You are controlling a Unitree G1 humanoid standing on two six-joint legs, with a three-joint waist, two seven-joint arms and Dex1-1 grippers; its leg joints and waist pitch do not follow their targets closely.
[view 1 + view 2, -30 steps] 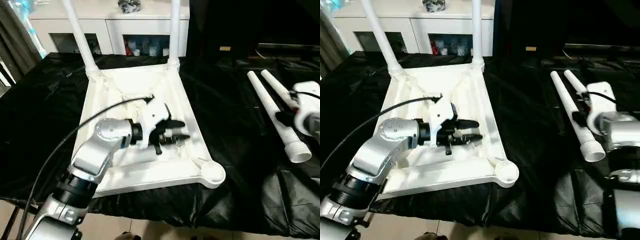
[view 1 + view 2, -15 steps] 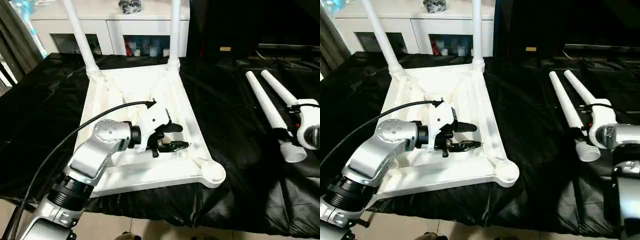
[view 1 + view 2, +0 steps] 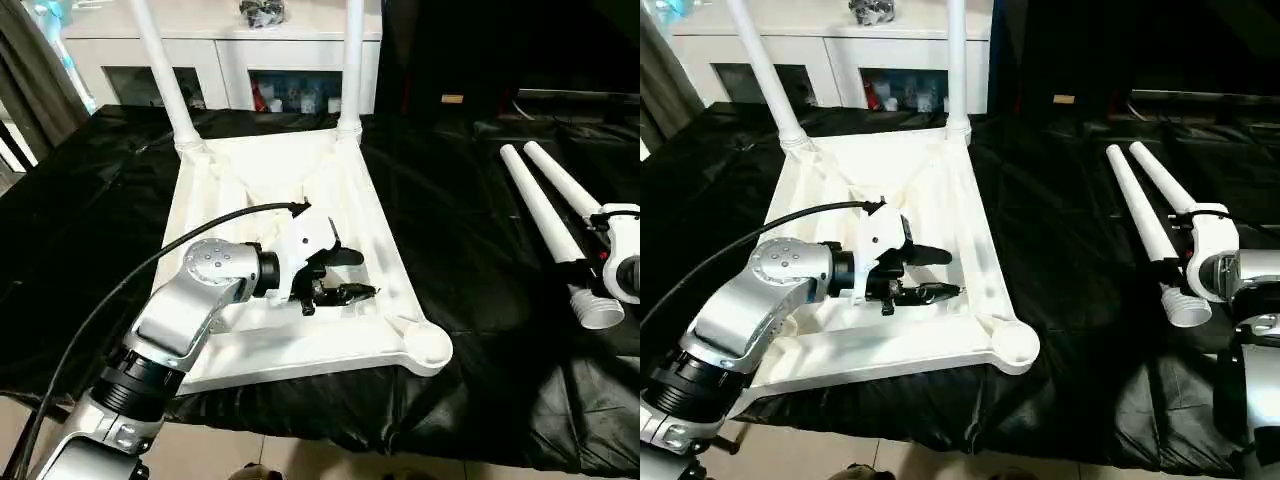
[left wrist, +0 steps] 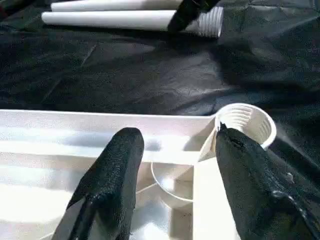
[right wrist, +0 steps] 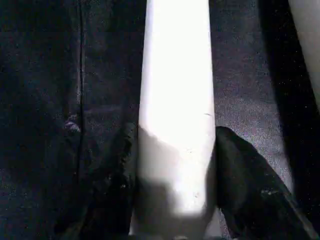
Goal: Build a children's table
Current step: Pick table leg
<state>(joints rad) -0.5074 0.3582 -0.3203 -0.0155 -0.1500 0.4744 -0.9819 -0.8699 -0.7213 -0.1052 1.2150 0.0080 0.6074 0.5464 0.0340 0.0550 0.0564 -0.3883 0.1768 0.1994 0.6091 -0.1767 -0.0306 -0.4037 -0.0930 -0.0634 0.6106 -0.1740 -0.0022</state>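
Tabletop (image 3: 370, 215) upturned, two legs (image 3: 165, 75) upright

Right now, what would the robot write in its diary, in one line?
tabletop: upside down, two legs in | left gripper: open above it | right gripper: around loose leg

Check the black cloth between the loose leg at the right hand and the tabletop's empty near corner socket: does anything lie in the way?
Nothing visible does: bare black cloth separates the leg from the socket.
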